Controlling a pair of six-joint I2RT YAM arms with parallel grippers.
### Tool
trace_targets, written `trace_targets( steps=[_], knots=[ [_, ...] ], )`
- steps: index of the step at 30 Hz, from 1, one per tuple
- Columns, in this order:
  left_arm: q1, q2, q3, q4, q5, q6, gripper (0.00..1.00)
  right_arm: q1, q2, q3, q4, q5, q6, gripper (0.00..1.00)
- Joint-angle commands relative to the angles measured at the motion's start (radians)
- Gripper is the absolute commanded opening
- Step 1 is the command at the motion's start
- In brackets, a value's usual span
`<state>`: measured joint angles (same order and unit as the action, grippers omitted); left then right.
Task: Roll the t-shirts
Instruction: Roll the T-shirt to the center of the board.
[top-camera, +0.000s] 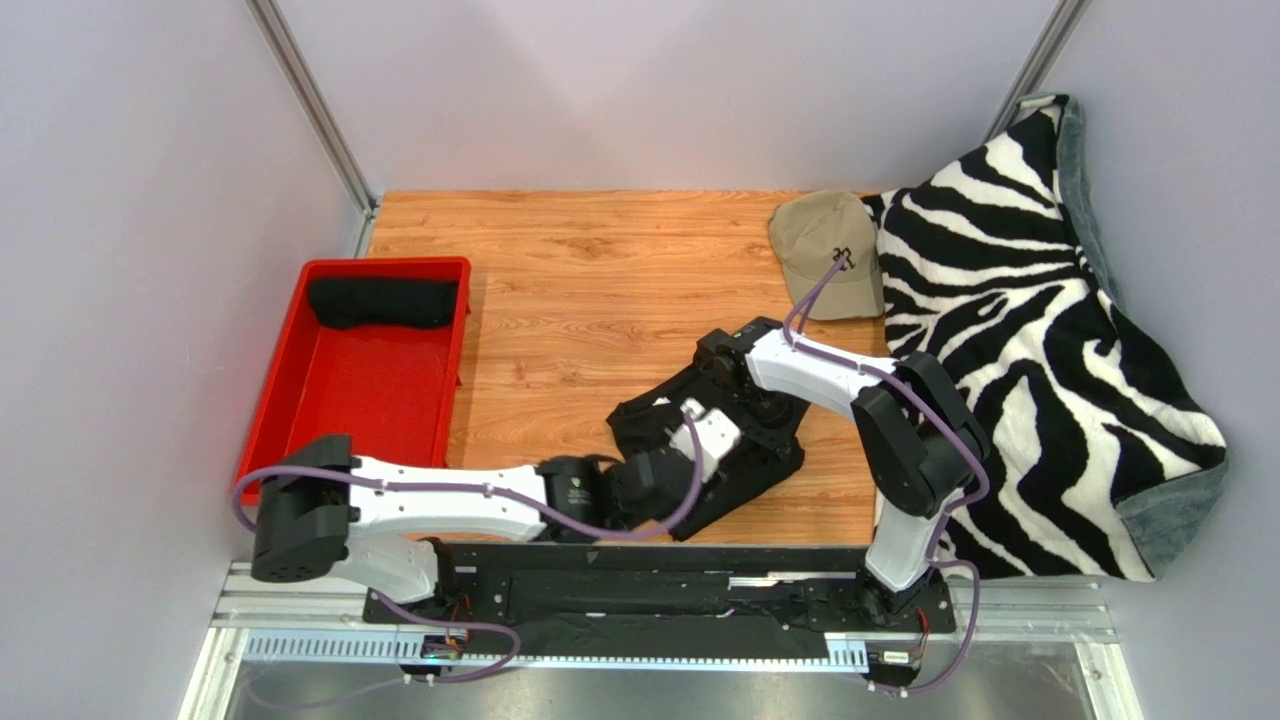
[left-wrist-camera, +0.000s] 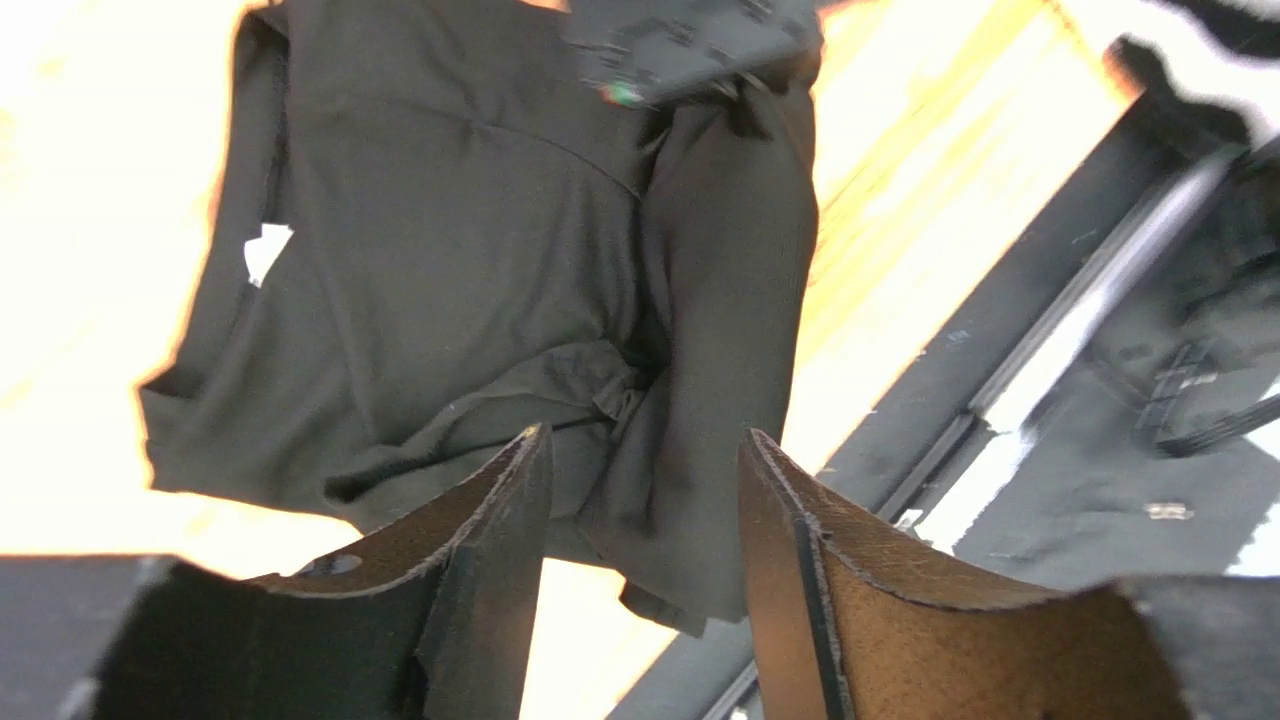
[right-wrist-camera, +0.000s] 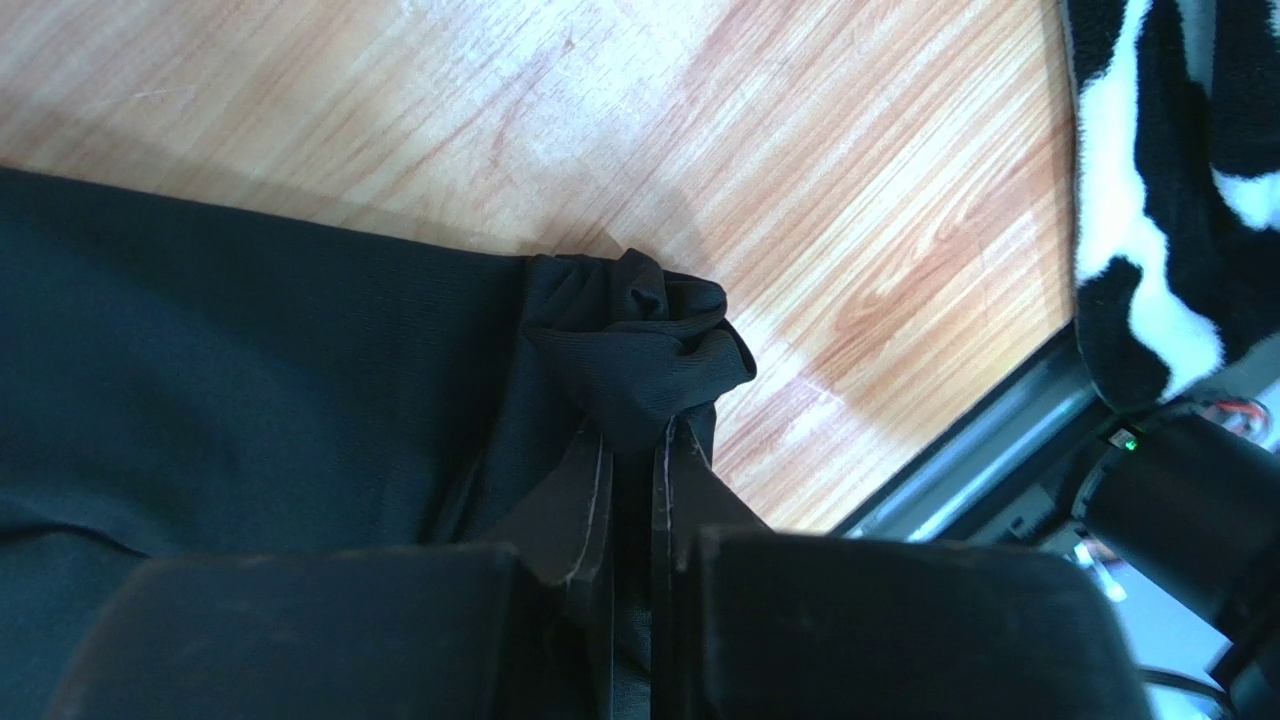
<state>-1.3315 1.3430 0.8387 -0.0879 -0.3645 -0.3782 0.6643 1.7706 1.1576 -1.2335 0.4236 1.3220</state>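
A black t-shirt lies crumpled on the wooden table near the front rail. My left gripper hovers over its near edge. In the left wrist view this gripper is open, and a loose fold of the shirt lies beyond and below the gap, gripped by neither finger. My right gripper is over the shirt's right side. In the right wrist view it is shut on a bunched knot of the black cloth. A second black t-shirt, rolled, rests at the far end of the red tray.
A tan cap lies at the back right of the table. A zebra-striped blanket covers the right side. The red tray stands along the left edge. The black base rail runs just in front of the shirt.
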Motion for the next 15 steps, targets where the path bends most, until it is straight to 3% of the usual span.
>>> trace_targets(
  steps=[1,4,15],
  knots=[
    [-0.164,0.134,0.08,0.028,-0.388,0.179,0.57,-0.019,0.053,0.071,-0.049,-0.031,-0.024,0.0],
    [-0.215,0.229,0.131,0.046,-0.442,0.248,0.58,-0.022,0.056,0.079,-0.047,-0.04,-0.03,0.0],
    [-0.244,0.386,0.212,0.131,-0.392,0.351,0.59,-0.042,0.107,0.103,-0.07,-0.051,-0.06,0.0]
  ],
)
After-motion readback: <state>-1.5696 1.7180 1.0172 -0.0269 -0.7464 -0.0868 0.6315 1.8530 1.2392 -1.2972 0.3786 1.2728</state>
